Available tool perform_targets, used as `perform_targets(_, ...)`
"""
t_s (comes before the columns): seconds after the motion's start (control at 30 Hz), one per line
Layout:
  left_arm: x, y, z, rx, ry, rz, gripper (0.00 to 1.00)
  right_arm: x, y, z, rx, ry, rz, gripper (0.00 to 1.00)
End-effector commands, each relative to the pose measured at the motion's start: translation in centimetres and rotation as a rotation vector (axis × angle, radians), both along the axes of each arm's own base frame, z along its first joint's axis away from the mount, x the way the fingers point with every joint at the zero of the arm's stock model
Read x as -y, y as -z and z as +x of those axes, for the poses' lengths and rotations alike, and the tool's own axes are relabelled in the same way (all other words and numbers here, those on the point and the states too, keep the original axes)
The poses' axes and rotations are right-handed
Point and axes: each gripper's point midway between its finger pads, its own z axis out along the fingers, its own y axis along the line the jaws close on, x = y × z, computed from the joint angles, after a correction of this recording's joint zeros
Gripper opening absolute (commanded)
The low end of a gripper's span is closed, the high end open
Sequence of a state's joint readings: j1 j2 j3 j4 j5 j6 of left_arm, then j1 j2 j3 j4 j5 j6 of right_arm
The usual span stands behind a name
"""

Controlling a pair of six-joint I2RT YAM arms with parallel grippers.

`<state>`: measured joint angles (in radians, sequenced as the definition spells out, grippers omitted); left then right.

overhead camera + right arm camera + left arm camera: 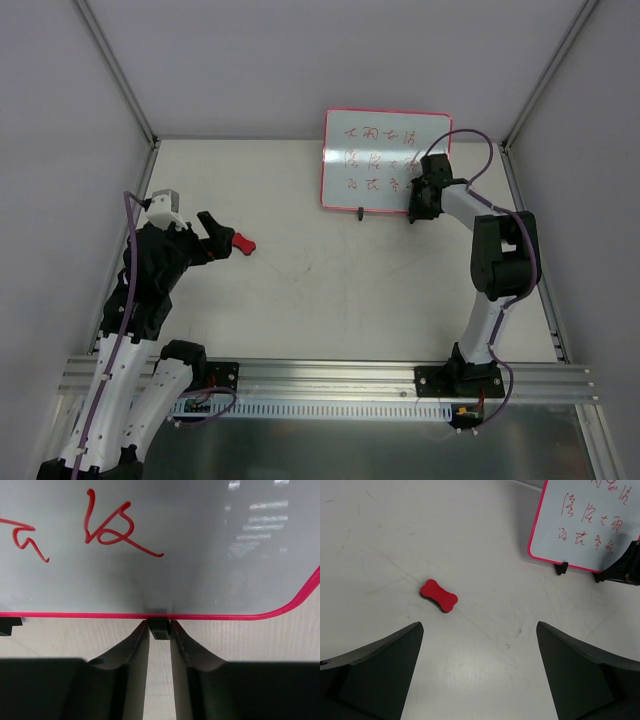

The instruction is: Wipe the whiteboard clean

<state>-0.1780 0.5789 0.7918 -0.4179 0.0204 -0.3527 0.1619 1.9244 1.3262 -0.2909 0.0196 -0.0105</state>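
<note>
Left hand [480, 627], spread wide, hovers over eraser [438, 596] on table [395, 530], poised to grasp it, while right hand [160, 626] pinches foot [159, 631] of whiteboard [200, 555], seemingly steadying it.

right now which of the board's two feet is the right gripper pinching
The right-hand foot, caught in the right gripper; the left-hand foot stands free beneath the whiteboard's lower edge.

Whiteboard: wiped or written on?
Written on. Three rows of red handwriting cover the whiteboard; the eraser lies on the table, away from it.
</note>
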Motion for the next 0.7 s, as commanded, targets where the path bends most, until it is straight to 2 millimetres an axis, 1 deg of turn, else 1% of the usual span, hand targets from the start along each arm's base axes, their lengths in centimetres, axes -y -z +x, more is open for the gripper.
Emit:
perform_targets(0.0, 0.9, 0.6, 0.3, -0.032, 0.030, -0.022, 0.99, -0.3, -0.6, 0.9, 0.031, 0.035, 0.029, 0.21)
perform_targets(0.1, 1.2, 1.1, 0.6, -0.056, 0.040, -0.024, 0.99, -0.7, -0.3, 0.0, 0.025, 0.037, 0.029, 0.11)
perform_targets(0.13, 1.2, 1.2, 0.7, -0.061, 0.043, -0.025, 0.99, -0.7, 0.1, -0.5, 0.019, 0.038, 0.028, 0.10)
perform_targets(0.17, 1.3, 1.2, 0.8, -0.065, 0.046, -0.024, 0.99, -1.0, -0.3, -0.8, 0.030, 0.040, 0.031, 0.06)
perform_targets(0.2, 1.3, 1.3, 1.0, -0.074, 0.045, -0.021, 0.99, -0.9, -0.3, -1.1, 0.031, 0.043, 0.026, 0.02)
perform_targets(0.23, 1.4, 1.3, 1.1, -0.077, 0.046, -0.021, 0.99, -1.0, -0.4, -1.3, 0.040, 0.044, 0.024, 0.01)
perform_targets(0.27, 1.4, 1.3, 1.2, -0.078, 0.045, -0.020, 0.99, -1.4, -0.2, -2.1, 0.035, 0.037, 0.018, 0.00)
perform_targets(0.33, 1.3, 1.5, 1.4, -0.089, 0.038, -0.018, 0.99, -1.5, -0.2, -2.8, 0.040, 0.047, 0.000, 0.00)
perform_targets(0.37, 1.3, 1.6, 1.5, -0.092, 0.035, -0.018, 0.99, -1.9, 0.0, -3.3, 0.041, 0.043, -0.006, 0.00)
perform_targets(0.4, 1.2, 1.7, 1.6, -0.098, 0.026, -0.018, 0.99, -1.9, 0.1, -4.1, 0.037, 0.059, -0.001, 0.00)
perform_targets(0.47, 1.0, 1.8, 1.7, -0.102, 0.016, -0.019, 0.99, -2.2, 0.0, -4.9, 0.052, 0.074, 0.003, 0.00)
perform_targets(0.5, 1.0, 1.8, 1.7, -0.104, 0.011, -0.023, 0.99, -2.8, 0.7, -6.1, 0.034, 0.069, -0.004, 0.00)
perform_targets(0.53, 1.0, 1.9, 1.8, -0.109, 0.008, -0.024, 0.99, -3.0, 0.0, -6.4, 0.059, 0.091, 0.000, 0.00)
perform_targets(0.57, 1.0, 1.9, 1.8, -0.109, 0.006, -0.026, 0.99, -3.6, -0.1, -7.0, 0.067, 0.084, -0.003, 0.00)
perform_targets(0.63, 0.9, 2.0, 1.9, -0.113, -0.003, -0.026, 0.99, -3.7, -0.4, -8.3, 0.084, 0.122, -0.015, 0.00)
perform_targets(0.67, 0.9, 1.9, 1.9, -0.111, -0.003, -0.028, 0.99, -4.4, -0.5, -9.0, 0.089, 0.115, -0.014, 0.00)
